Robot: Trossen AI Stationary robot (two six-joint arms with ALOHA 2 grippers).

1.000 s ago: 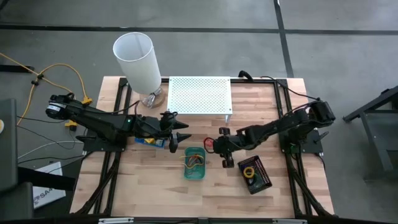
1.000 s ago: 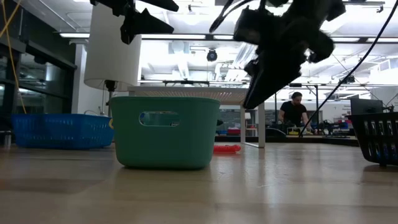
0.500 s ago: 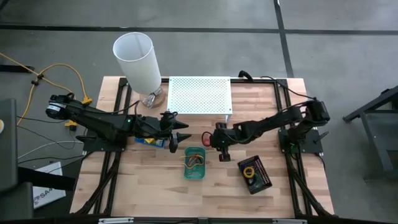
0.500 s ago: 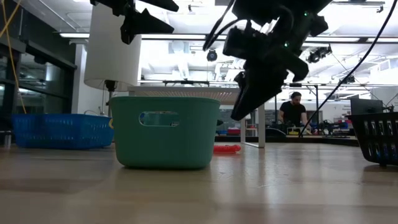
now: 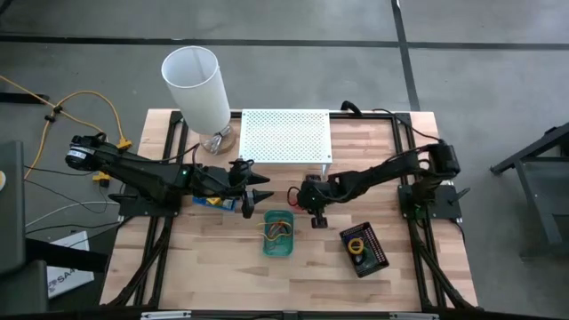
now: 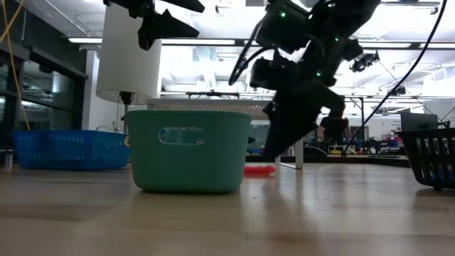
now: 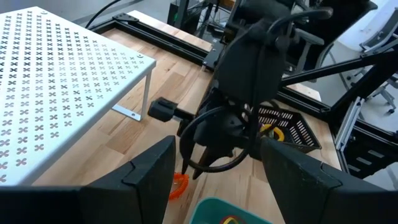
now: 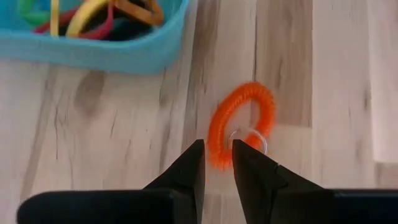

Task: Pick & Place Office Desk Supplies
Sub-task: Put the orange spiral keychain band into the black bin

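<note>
An orange coiled ring [image 8: 241, 122] with a small metal ring on it lies flat on the wood beside the green tray [image 5: 277, 234], which holds several coloured rings. My right gripper [image 8: 217, 158] hangs just above the orange ring's near edge, fingers pointing down and narrowly open, one on either side of the coil; I cannot tell whether they touch it. In the low view it [image 6: 271, 148] is a little above the ring [image 6: 259, 171]. My left gripper [image 5: 259, 196] waits open above the table.
The white perforated shelf [image 5: 285, 136] stands just beyond the ring, its leg [image 7: 147, 92] close by. A white cylindrical lamp [image 5: 197, 87] is at the far left. The black tray [image 5: 364, 250] with a yellow item sits to the right, near the table's near edge.
My right gripper has moved toward the table's left and slightly toward the far edge, from beside the black tray to over the orange ring, and has come down closer to the table. The left arm has kept still.
</note>
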